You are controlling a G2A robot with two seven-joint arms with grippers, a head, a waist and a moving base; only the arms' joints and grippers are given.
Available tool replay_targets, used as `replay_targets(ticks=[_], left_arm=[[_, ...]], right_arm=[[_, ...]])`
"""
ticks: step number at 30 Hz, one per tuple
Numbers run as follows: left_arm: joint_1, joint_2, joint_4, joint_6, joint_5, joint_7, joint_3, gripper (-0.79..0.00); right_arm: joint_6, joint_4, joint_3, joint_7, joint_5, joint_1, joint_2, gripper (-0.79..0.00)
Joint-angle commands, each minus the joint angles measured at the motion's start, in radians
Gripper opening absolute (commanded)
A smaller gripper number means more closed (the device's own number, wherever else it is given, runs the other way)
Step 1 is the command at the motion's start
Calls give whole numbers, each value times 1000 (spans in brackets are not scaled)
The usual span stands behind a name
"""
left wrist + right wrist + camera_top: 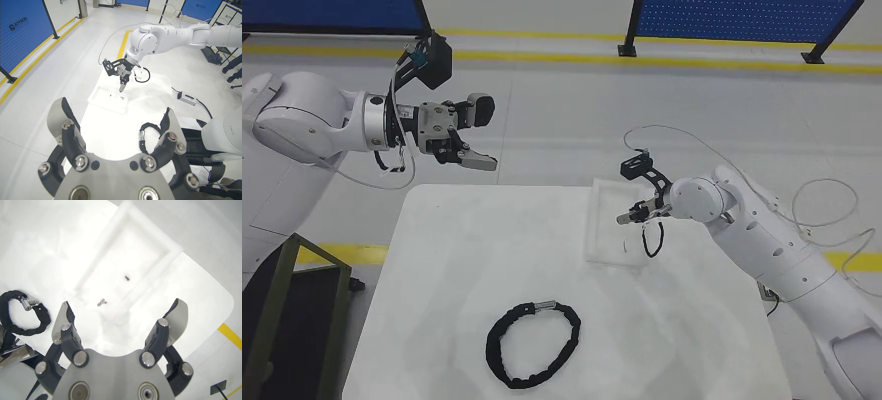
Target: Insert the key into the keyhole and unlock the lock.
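Right end effector (121, 301) hovers above key (102, 302); lock (42, 315) apart.

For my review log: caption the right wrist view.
Open right gripper above a white tray holding a key, cable lock on the table nearby.

Key (102, 302) too small to read teeth; dark speck (127, 278) unidentifiable; lock (142, 134) partly behind left gripper (115, 105) finger (170, 121).

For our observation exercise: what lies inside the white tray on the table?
Inside the white tray lie a small silver key and a smaller dark piece, apart. In the top view the right pincer hides part of its floor.
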Motion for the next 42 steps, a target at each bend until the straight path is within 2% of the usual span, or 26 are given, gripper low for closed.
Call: replay_targets(ticks=[1,20,27,30,37,42], left_arm=[[0,0,0,0,0,0,0,0],[0,0,0,0,0,0,0,0],[0,0,0,0,0,0,0,0],[0,0,0,0,0,0,0,0],[0,0,0,0,0,0,0,0],[0,0,0,0,0,0,0,0]], right_arm=[[-1,0,0,-1,2,0,0,0],[22,8,6,-15,-7,-17,0,0],[138,-31,24,-16,47,-51,-12,0],[196,-90,19,-13,12,-64,-15,0],[411,-174,-13,85,-87,-78,-29,0],[461,-189,-44,115,-100,-88,-49,0]])
